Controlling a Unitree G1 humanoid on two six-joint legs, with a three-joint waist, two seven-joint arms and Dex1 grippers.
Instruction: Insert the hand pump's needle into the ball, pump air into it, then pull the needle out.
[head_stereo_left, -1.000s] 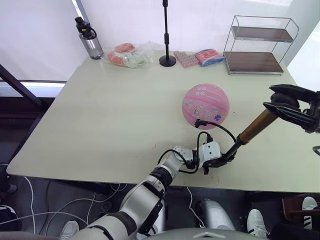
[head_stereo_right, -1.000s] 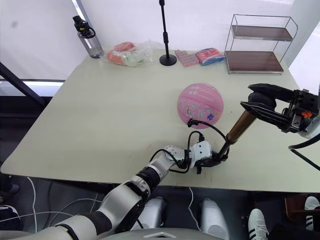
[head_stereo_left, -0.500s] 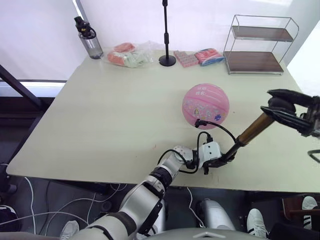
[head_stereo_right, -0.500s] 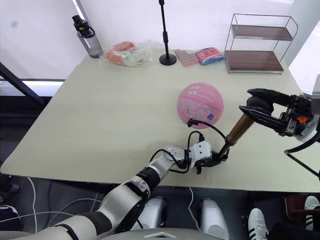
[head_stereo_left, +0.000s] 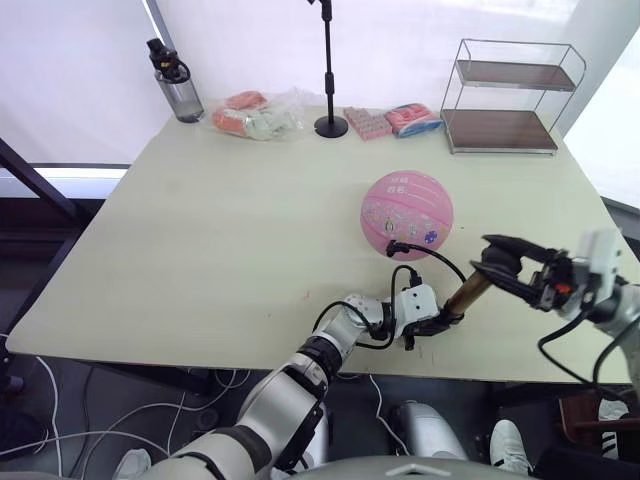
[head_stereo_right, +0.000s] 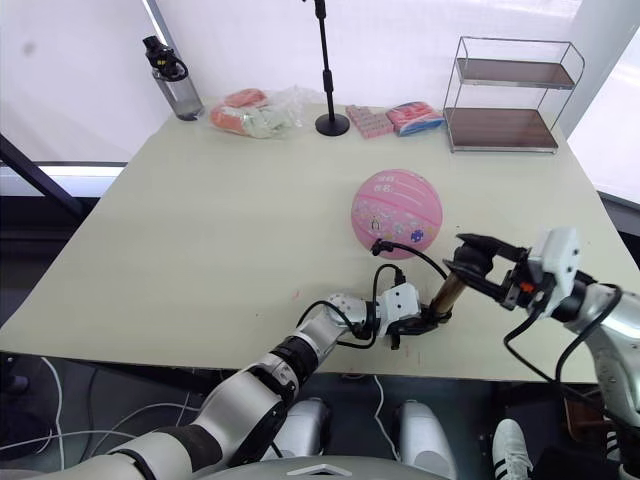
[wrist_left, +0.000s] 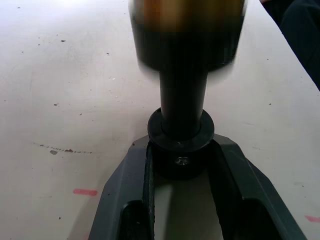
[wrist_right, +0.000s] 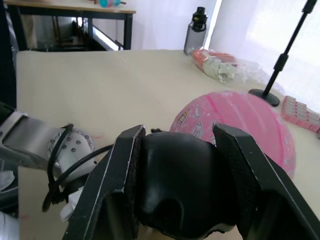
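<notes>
On the pale counter (head_stereo_left: 200, 250) the pink ball (head_stereo_left: 407, 215) sits right of centre, round and full, lettering up. From its near side, at about 6 o'clock, the thin black hose (head_stereo_left: 432, 256) leaves a black fitting pressed against the rubber; the needle itself is too small to make out. The hose loops down to the base of the hand pump (head_stereo_left: 467, 296), whose bronze-gold barrel leans from the counter's near edge up toward 2 o'clock. The left gripper (head_stereo_left: 440, 322) lies low at the near edge, at 6 o'clock from the ball, its jaws pinching the pump's black bottom cap; the left wrist view shows both fingers (wrist_left: 127, 200) snug against the collar there. The right gripper (head_stereo_left: 508, 262) comes in from 3 o'clock, its jaws clamped on the black T-handle (wrist_right: 182, 185) at the top of the barrel, a finger on each side in the right wrist view. Along the far edge stand a dark water bottle (head_stereo_left: 172, 81) at 11 o'clock, a plastic bag of packets (head_stereo_left: 258, 113), a black stand base (head_stereo_left: 331, 125), two small snack packs (head_stereo_left: 392, 119), and a two-tier wire shelf (head_stereo_left: 508, 97) at 1 o'clock.
</notes>
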